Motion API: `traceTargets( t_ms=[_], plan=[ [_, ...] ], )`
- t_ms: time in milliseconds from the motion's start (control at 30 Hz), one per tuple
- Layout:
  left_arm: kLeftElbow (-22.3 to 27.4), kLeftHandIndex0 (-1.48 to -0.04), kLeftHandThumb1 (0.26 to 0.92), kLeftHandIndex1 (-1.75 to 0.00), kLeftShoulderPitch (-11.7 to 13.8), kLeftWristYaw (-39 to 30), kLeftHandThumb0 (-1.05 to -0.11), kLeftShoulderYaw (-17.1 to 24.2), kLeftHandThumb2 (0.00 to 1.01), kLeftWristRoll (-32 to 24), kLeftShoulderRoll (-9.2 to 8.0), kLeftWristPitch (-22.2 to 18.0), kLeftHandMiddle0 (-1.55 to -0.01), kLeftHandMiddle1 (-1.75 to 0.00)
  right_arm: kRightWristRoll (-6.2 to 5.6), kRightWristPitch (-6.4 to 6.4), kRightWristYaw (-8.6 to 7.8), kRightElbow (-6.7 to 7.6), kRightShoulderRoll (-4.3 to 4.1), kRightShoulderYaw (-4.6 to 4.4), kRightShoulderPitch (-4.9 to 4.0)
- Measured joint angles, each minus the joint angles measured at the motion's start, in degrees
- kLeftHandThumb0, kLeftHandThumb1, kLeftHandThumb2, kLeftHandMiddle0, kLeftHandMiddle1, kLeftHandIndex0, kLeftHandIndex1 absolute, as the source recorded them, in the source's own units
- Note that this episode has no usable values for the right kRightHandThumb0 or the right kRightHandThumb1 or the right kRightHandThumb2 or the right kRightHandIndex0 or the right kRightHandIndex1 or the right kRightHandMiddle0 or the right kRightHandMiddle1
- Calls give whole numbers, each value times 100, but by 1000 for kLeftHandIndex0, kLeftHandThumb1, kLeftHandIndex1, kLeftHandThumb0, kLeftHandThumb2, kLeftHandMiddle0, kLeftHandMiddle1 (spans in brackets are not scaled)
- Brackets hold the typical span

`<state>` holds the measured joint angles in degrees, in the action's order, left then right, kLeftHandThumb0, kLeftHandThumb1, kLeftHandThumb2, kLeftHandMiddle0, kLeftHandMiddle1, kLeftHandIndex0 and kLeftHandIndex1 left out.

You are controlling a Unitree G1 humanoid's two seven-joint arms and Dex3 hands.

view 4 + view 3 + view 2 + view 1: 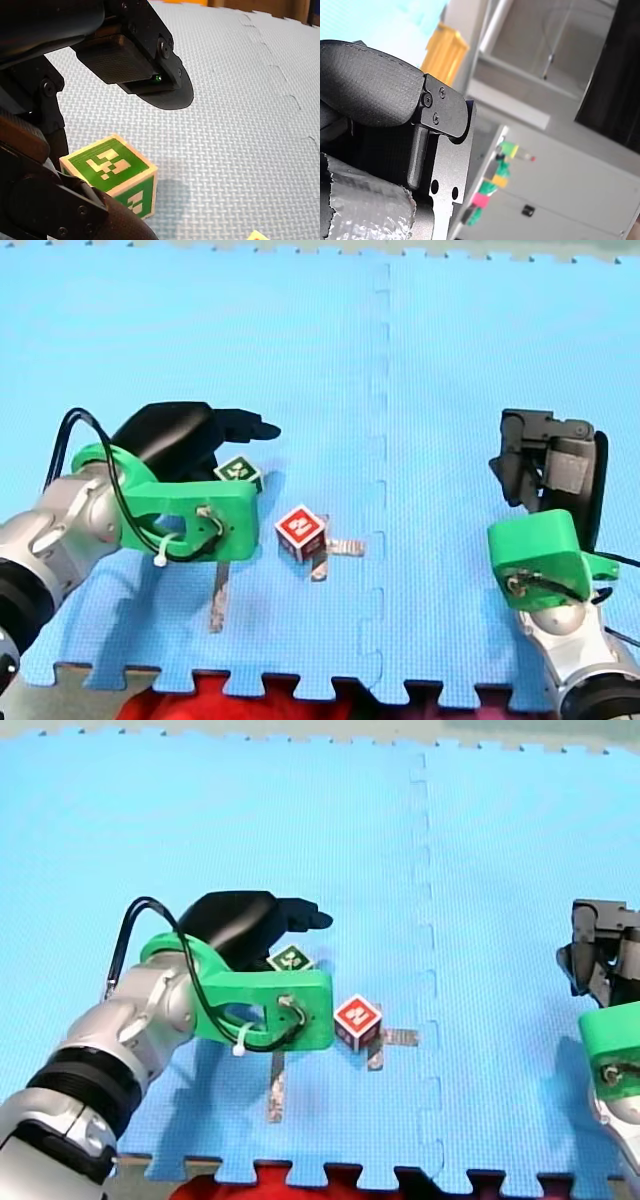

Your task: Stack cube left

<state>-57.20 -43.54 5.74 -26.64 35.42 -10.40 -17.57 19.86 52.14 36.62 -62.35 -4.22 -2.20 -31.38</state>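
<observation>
A green cube point(291, 959) with a white pattern sits on the blue foam mat point(300, 820), left of centre. My left hand point(285, 935) hovers just over it, coming in from the left on its green wrist mount. In the second wrist view the green cube point(112, 172) stands on the mat between the hand's black fingers point(150, 75), and a gap shows above it. A red cube point(356, 1019) stands a short way to the right and nearer, on a strip of grey tape. My right hand point(545, 465) is raised at the far right, holding nothing.
Two grey tape strips point(276, 1085) lie on the mat near the cubes. A seam point(425, 920) between mat tiles runs front to back right of the red cube. The mat's toothed front edge point(300, 1170) borders something red.
</observation>
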Motion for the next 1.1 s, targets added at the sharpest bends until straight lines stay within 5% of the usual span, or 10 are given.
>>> traceTargets(
  t_ms=[133, 200, 367, 400, 500, 933, 1000, 1100],
  plan=[
    [-71, -647, 661, -1, 21, 48, -752, 0, 1, -8, -36, -85, -844, -1601, 29, -43, 55, 29, 7, -28, 8],
    [-178, -654, 665, -4, 35, 141, -758, -3, 2, -7, -65, -192, -852, -1716, 37, -53, 64, 47, 7, -40, 17],
    [-417, -678, 670, -12, 28, 323, -746, -4, 2, -4, -128, -390, -882, -1700, 40, -64, 83, 77, 7, -55, 43],
    [-450, -747, 680, -41, 22, 338, -596, -4, 5, -5, -136, -418, -894, -1673, 40, -65, 85, 78, 7, -56, 45],
    [-510, -838, 705, -70, -7, 353, -417, 22, 10, -39, -154, -511, -883, -1638, 39, -70, 87, 78, 7, -59, 45],
    [-478, -814, 738, -4, -9, 247, -745, 94, 3, -38, -421, -472, -842, -1677, 25, -71, 87, 102, -2, -55, 68],
    [-466, -809, 732, -1, -9, 238, -747, 79, 2, -14, -437, -463, -843, -1674, 21, -71, 86, 107, -3, -53, 74],
    [-449, -823, 682, -8, -9, 227, -537, 67, 10, -10, -440, -446, -845, -1670, 16, -62, 79, 123, -3, -54, 82]
  ],
)
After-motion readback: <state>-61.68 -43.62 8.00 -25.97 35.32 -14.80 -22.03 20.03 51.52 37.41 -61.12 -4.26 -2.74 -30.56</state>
